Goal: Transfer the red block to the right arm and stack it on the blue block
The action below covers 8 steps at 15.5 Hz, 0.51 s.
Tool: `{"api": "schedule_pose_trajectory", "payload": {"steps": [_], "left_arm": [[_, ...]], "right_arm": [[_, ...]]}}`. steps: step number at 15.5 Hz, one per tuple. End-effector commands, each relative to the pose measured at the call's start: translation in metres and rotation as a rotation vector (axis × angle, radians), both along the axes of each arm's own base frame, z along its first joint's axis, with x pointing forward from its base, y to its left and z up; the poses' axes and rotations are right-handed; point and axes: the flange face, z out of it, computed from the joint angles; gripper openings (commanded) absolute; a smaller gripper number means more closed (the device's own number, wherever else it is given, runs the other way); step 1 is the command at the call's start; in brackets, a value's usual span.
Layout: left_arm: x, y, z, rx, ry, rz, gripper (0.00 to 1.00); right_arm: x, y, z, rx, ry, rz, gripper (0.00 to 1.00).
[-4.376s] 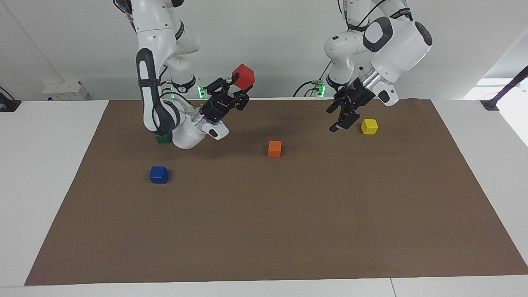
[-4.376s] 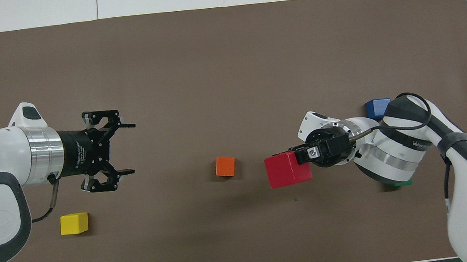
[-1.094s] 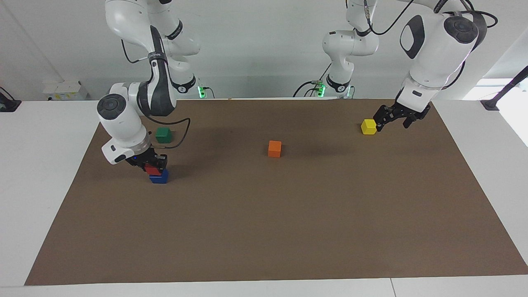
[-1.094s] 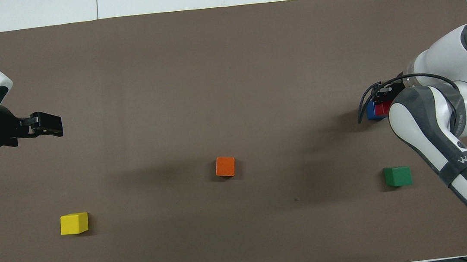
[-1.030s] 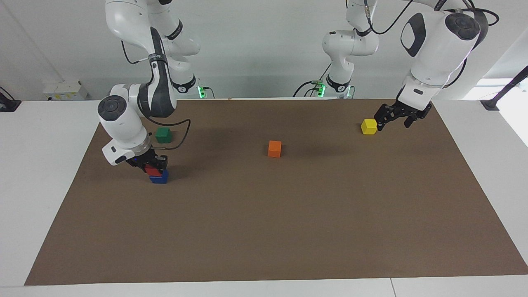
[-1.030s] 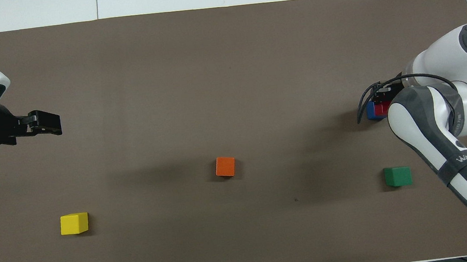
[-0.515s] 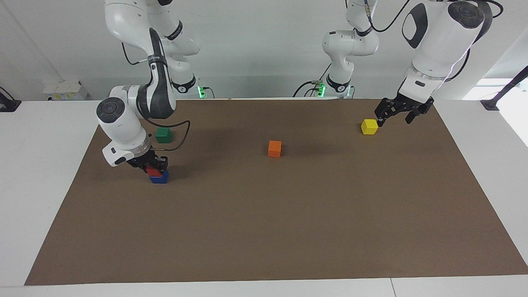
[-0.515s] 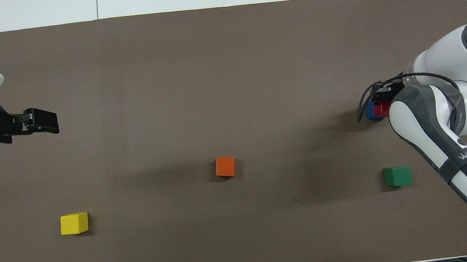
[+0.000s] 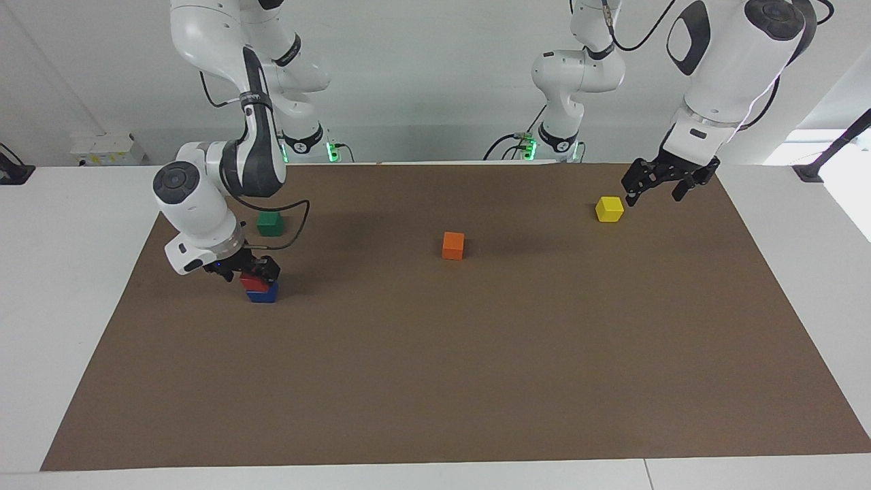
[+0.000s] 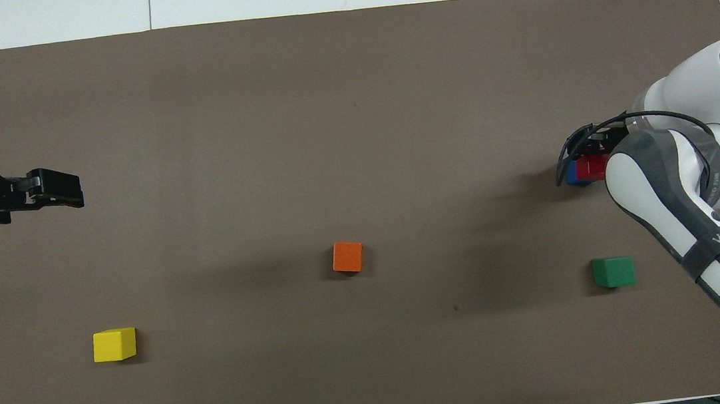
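**Red on blue, grip let go**

My right gripper [image 9: 248, 269] has just spread its fingers. They stand parted, holding nothing, around the small red wooden block [image 9: 253, 282], which sits on the blue block [image 9: 263, 294]. The stack looks done. My left gripper [image 9: 659, 182] waits, parted and holding nothing. The brown mat [image 9: 476, 354] lies flat, under a white wall [image 9: 422, 82].
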Motion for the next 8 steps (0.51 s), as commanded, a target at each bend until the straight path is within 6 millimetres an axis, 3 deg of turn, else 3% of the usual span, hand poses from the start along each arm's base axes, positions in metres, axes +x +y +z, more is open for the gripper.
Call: {"api": "schedule_pose_trajectory", "payload": {"steps": [1,5,8], "left_arm": [[-0.007,0.0,0.004,-0.013,0.012,-0.005,1.0],[-0.006,0.0,0.004,-0.013,0.011,-0.005,1.0],[-0.007,0.0,0.004,-0.013,0.012,-0.005,1.0]], "right_arm": [[0.002,0.001,0.033,0.017,-0.028,0.02,1.0],[0.004,-0.004,0.115,0.013,-0.061,0.2,1.0],[-0.006,-0.003,0.169,0.002,-0.118,0.236,1.0]]}}
